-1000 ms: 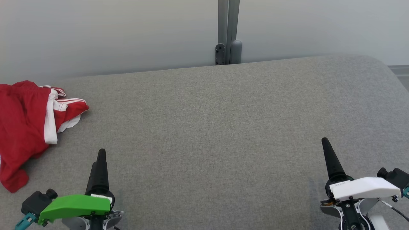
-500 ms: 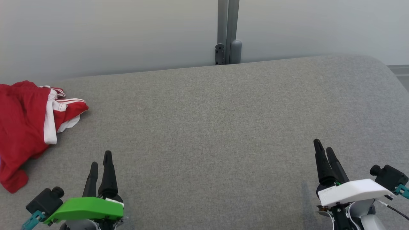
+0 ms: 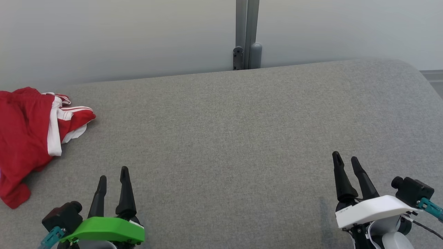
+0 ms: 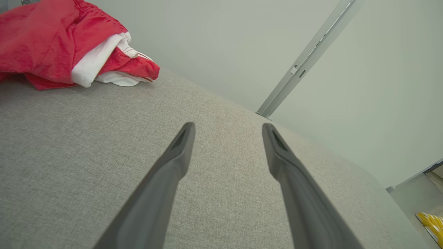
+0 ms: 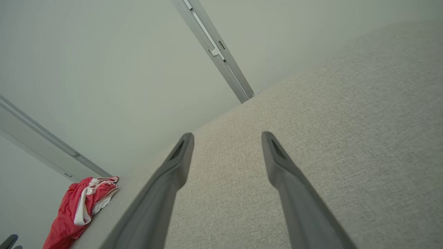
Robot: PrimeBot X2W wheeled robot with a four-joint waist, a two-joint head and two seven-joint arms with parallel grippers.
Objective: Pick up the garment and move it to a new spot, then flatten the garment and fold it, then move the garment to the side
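Note:
The garment [image 3: 27, 138] is a crumpled red piece with white trim, lying at the far left of the grey table [image 3: 225, 138]. It also lies at the upper left of the left wrist view as the garment [image 4: 62, 45] and small at the lower left of the right wrist view as the garment [image 5: 79, 207]. My left gripper [image 3: 113, 173] hovers open near the front edge, right of the garment and apart from it. My right gripper [image 3: 345, 158] is open at the front right, nothing between its fingers. Both pairs of fingers [image 4: 180, 145] [image 5: 181, 152] stand spread over bare fabric.
A grey metal post [image 3: 246, 34] rises behind the table's back edge against a pale wall. The table's right end curves off at the far right. Something yellow [image 4: 431, 223] lies on the floor beyond that end.
Both wrists have rolled, so each gripper now shows two separate fingers instead of one. The left gripper drifted slightly right, the right one slightly left. The garment has not moved.

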